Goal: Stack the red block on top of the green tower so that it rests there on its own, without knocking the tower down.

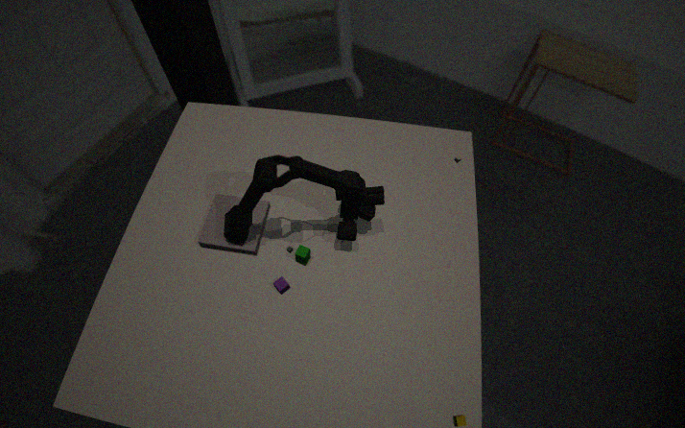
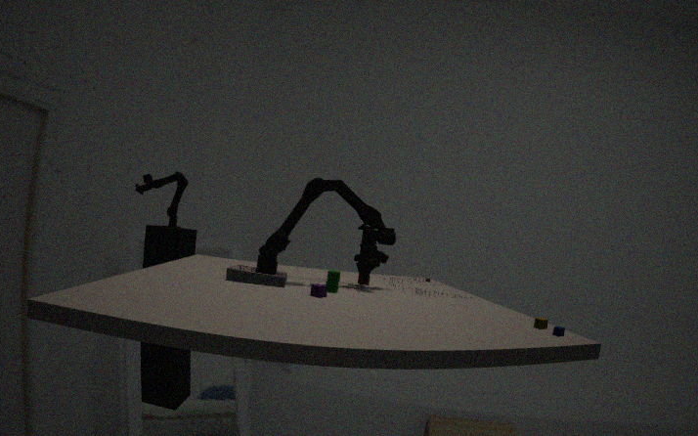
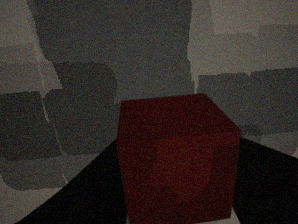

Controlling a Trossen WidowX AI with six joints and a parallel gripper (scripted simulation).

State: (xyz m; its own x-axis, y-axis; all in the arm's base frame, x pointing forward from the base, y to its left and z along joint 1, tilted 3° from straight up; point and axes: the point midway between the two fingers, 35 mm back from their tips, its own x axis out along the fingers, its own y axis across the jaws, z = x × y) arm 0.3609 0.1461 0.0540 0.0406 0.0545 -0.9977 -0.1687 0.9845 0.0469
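Observation:
The red block (image 3: 177, 165) (image 2: 363, 280) is between my gripper's two dark fingers, which touch its left and right sides in the wrist view. My gripper (image 2: 363, 279) is shut on it and points down, low at the table top. In the top view the arm hides the red block. The green tower (image 1: 302, 254) (image 2: 332, 282) stands upright, between the arm's base and my gripper and nearer to the exterior view. Its blocks cannot be told apart.
A purple block (image 1: 281, 285) (image 2: 318, 290) lies near the green tower. A small dark thing (image 1: 289, 249) lies beside the tower. A yellow block (image 1: 460, 420) (image 2: 541, 323) and a blue block (image 2: 558, 330) lie near the table's near right corner. The arm's base plate (image 1: 212, 233) (image 2: 254, 277) is behind the tower.

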